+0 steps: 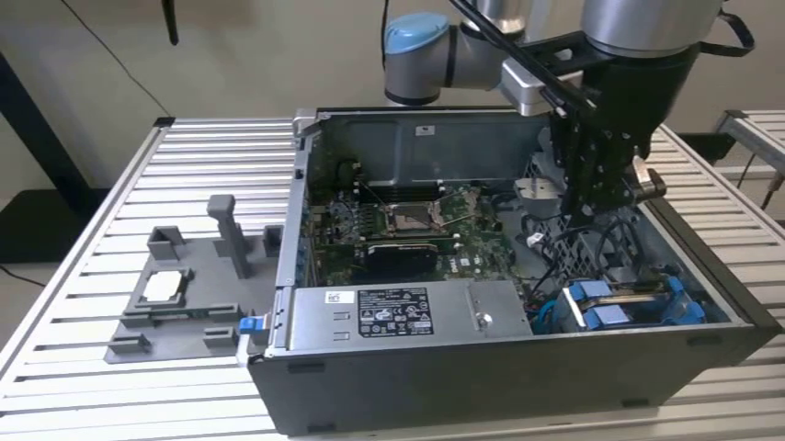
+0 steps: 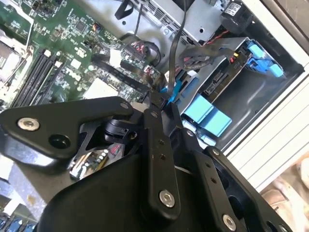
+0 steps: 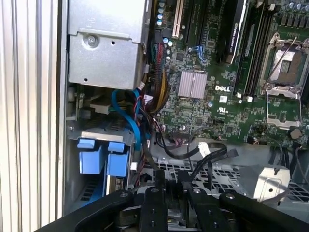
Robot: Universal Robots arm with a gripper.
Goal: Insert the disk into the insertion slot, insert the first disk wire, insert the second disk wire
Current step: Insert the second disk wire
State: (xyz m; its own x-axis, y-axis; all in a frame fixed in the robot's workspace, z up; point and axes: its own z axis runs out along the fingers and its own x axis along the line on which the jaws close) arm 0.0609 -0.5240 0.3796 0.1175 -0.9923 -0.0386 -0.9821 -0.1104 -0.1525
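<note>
The disk (image 1: 631, 296) lies in the insertion slot (image 1: 668, 317), a grey cage at the case's front corner on the exterior view's right. Its blue end tabs (image 3: 102, 155) stick out, and its connector edge (image 2: 219, 83) faces into the case. My gripper (image 1: 585, 217) hangs inside the case just behind the cage. Its black fingers (image 2: 155, 121) stand close together, shut on a black disk wire (image 2: 178, 43) that runs off from the tips. In the first wrist view my gripper (image 3: 171, 180) sits over the perforated tray. A blue disk wire (image 3: 131, 122) loops beside the cage.
The grey power supply (image 1: 399, 312) fills the case's front edge beside the cage. The green motherboard (image 1: 405, 225) lies behind it, with loose black cables (image 3: 193, 150) near my fingers. A grey fixture (image 1: 184, 285) stands on the slatted table (image 1: 86, 276) to the exterior view's left.
</note>
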